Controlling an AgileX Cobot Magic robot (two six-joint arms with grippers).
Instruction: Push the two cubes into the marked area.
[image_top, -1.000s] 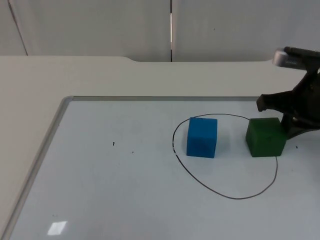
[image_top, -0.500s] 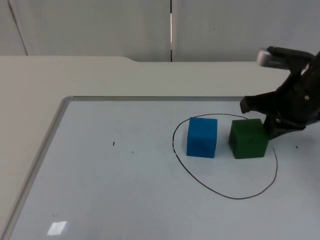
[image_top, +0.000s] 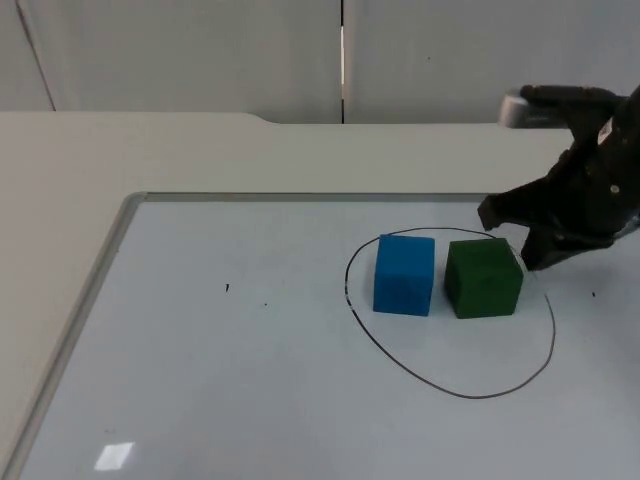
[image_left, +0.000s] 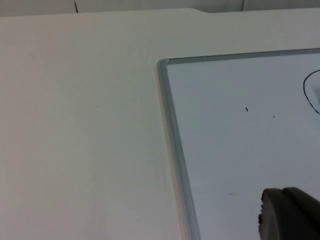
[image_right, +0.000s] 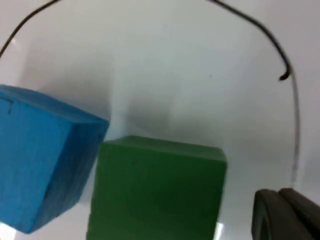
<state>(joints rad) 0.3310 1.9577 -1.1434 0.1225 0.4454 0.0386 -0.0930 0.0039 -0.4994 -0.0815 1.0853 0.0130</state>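
Whiteboard with drawn loop; two cubes inside it.
Blue cube and green cube sit just beside each other toward the board's far edge. My right gripper is against the green cube, jaws shut; my left gripper waits, likewise.

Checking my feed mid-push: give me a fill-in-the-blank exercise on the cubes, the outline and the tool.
1. The cube nearest the right tool is ____.
2. Both cubes sit ____ the drawn black outline.
3. The blue cube lies on the green cube's ____ side in the top view.

Missing words: green; inside; left
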